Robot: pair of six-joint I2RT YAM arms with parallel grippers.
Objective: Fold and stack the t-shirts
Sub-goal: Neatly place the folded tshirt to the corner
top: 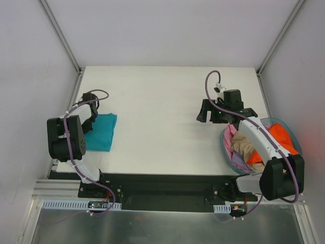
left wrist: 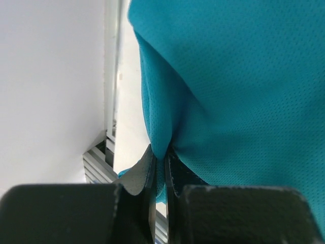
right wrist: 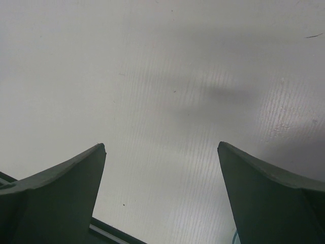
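1. Left pincer (top: pixel 93 114) (left wrist: pixel 160 155) is clamped on a bunched edge of the teal shirt (top: pixel 103 133) (left wrist: pixel 233 91). Its jaws nearly meet, with only cloth pinched between them.
2. From the top, the teal shirt spreads out from the left pincer toward the middle of the table (top: pixel 162 101) and toward the arm bases. It looks like a rough folded rectangle lying on the surface.
3. In the left wrist view, mesh cloth fills everything above and to the right of the tips, and a crease runs straight down into the pinch.
4. On the other side of the left pincer, the same view shows a white wall (left wrist: pixel 51 91) and a metal rail (left wrist: pixel 110 76).
5. Right pincer (top: pixel 225 116) (right wrist: pixel 161 147) is spread wide and grips nothing. Only the white table surface (right wrist: pixel 162 61) shows between its fingers.
6. A basket (top: pixel 293 133) sits just behind and to the right of the right pincer, partly under that arm.
7. Piled in the basket are an orange shirt (top: pixel 282 134), a tan shirt (top: pixel 246 146), a pink shirt (top: pixel 230 133) nearest the right pincer, and a lavender shirt (top: pixel 241 163).
8. The teal shirt is well apart from the right pincer, off to its left across the table.
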